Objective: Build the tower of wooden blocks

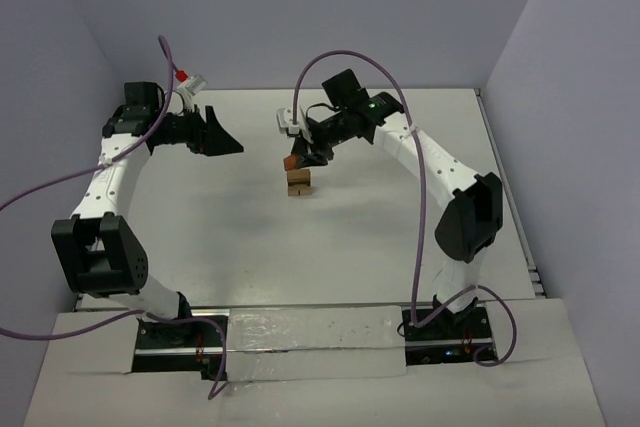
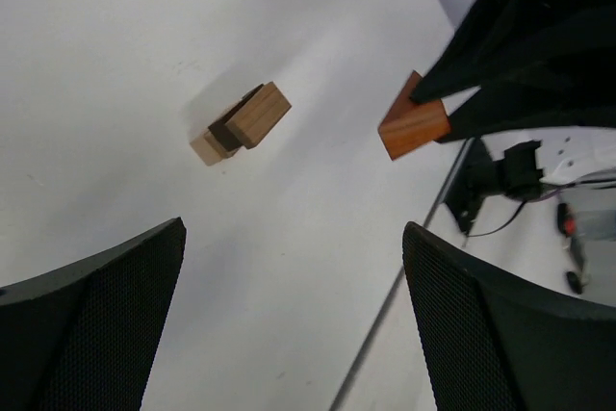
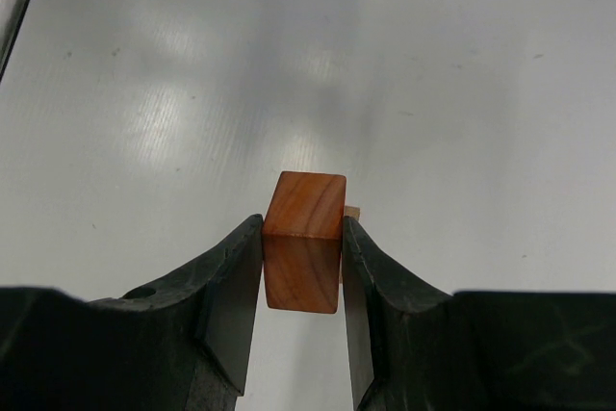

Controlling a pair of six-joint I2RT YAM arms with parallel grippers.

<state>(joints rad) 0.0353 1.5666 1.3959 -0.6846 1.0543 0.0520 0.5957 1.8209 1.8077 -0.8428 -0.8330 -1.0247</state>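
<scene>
One reddish block [image 3: 303, 238], pinched in right fingers [image 3: 231, 286] (near tan stack [image 2: 258, 115]), left fingers [image 2: 96, 324] spread

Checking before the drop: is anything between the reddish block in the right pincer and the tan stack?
Nothing visible. The reddish block in the right pincer hangs close by the tan stack; the left pincer is well aside.

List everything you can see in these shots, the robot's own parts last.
Stack: one, two tan blocks with a dark piece between, mid-table.
Red block: one, reddish-brown, held beside the stack, not on it.
Plastic sheet: one, translucent, near edge between the arm bases.
Table: one, white.
Cables: two, purple, one along each arm.
Left pincer: one, black, open and empty, left of the stack.
Right pincer: one, black, shut on the red block.
</scene>
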